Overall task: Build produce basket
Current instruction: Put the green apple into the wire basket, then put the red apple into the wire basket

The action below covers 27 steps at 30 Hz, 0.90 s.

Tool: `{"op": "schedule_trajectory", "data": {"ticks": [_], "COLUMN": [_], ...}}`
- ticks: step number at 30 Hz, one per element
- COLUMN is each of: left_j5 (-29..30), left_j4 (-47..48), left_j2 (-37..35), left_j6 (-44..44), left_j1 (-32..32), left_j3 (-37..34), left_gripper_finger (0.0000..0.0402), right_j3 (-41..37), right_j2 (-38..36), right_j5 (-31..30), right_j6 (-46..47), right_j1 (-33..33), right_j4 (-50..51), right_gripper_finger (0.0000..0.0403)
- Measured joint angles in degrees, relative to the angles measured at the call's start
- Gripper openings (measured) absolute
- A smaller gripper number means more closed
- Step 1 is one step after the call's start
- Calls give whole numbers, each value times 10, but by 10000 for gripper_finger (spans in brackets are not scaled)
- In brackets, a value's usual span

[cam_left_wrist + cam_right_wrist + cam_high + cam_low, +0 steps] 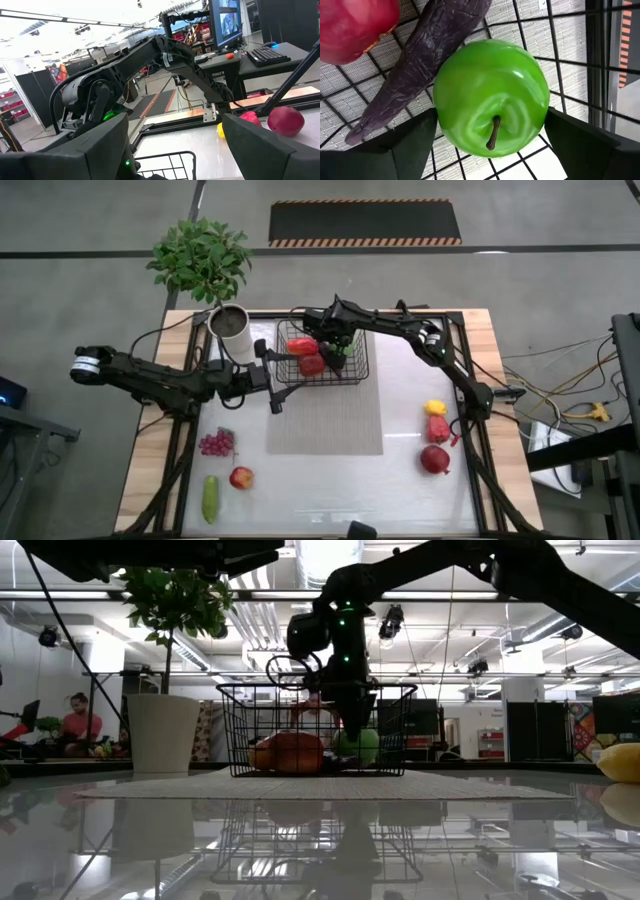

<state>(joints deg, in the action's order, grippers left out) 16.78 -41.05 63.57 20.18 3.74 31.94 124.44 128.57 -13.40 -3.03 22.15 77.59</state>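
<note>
The black wire basket [322,355] stands on the far end of a grey mat [325,415]. In it lie two red fruits [308,356], a dark purple eggplant [420,65] and a green apple [490,97]. My right gripper [338,348] reaches down into the basket and is shut on the green apple, which also shows low in the basket in the low view [357,746]. My left gripper [272,377] is open and empty just left of the basket, and its wrist view shows the basket's rim [165,162] between its fingers. My right gripper pinches the green apple's two opposite sides [442,125] between its two fingers, coming from above and pointing down into the basket. The apple's stem end faces the wrist camera. The apple sits low in the basket beside the eggplant; whether it rests on the floor I cannot tell.
A white plant pot [232,330] stands left of the basket. Purple grapes [216,443], a red apple [241,477] and a cucumber [210,498] lie near left. A lemon, a red pepper [438,430] and a dark red fruit [434,459] lie at the right.
</note>
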Motion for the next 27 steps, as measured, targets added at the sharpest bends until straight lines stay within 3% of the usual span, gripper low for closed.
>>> {"op": "schedule_trajectory", "data": {"ticks": [15,20,27], "left_j5": [0,0,0], "left_j4": [0,7,10], "left_j2": [0,0,0], "left_j6": [0,0,0], "left_j1": [0,0,0], "left_j3": [0,0,0], "left_gripper_finger": [305,305,305], "right_j3": [-1,-1,-44], "right_j2": [-59,-118,-235], "right_j5": [-2,-2,-1], "right_j6": [30,56,91], "right_j1": [-4,-26,-107], "right_j4": [32,50,23], "right_gripper_finger": [349,349,340]}}
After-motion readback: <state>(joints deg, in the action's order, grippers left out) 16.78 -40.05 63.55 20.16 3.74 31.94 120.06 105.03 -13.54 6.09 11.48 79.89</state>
